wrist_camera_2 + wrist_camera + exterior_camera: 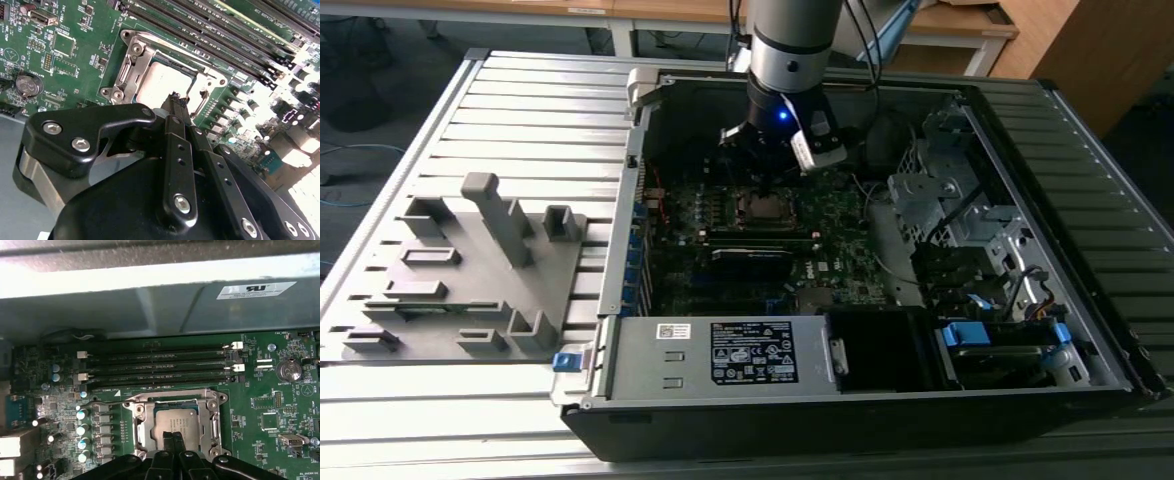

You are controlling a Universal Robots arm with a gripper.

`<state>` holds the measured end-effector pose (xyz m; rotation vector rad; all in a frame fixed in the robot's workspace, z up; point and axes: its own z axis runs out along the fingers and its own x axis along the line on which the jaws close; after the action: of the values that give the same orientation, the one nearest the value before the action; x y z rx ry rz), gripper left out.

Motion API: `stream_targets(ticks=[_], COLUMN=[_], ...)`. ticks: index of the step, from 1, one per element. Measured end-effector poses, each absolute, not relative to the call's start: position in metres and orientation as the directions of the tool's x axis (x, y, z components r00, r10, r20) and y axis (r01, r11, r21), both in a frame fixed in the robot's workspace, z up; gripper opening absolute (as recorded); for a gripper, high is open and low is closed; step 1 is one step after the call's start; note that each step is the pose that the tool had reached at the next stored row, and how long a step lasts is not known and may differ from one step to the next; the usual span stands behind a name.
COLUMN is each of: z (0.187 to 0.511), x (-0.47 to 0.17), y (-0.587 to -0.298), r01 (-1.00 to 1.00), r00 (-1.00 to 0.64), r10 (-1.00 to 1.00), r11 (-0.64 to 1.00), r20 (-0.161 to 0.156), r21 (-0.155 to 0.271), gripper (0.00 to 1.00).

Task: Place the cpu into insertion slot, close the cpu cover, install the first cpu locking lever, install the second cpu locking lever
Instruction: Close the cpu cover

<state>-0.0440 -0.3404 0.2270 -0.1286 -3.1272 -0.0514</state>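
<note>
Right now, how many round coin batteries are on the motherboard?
1. The coin battery sits on the green motherboard, just past the ends of the long memory slots. The gripper hides some board, so another could be covered.

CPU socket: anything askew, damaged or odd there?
Nothing stands out. The cpu lies flat and square in the window of the cpu cover, which is down around it. The tool, shut, is right over the chip.
</note>
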Motion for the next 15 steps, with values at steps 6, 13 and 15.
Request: stream_targets(ticks=[6, 13, 15], z=[0.2251, 0.2248, 0.2246], x=[-0.0440, -0.0440, -0.0440], y=[-0.3405, -0.3404, -0.3404], r01=[0.111, 0.113, 0.113], r00=[-0.994, -0.994, -0.994], r10=[0.111, 0.113, 0.113], r11=[0.993, 0.993, 0.993], r20=[0.013, 0.012, 0.012], r21=[0.032, 0.032, 0.032], gripper=[0.11, 0.11, 0.11])
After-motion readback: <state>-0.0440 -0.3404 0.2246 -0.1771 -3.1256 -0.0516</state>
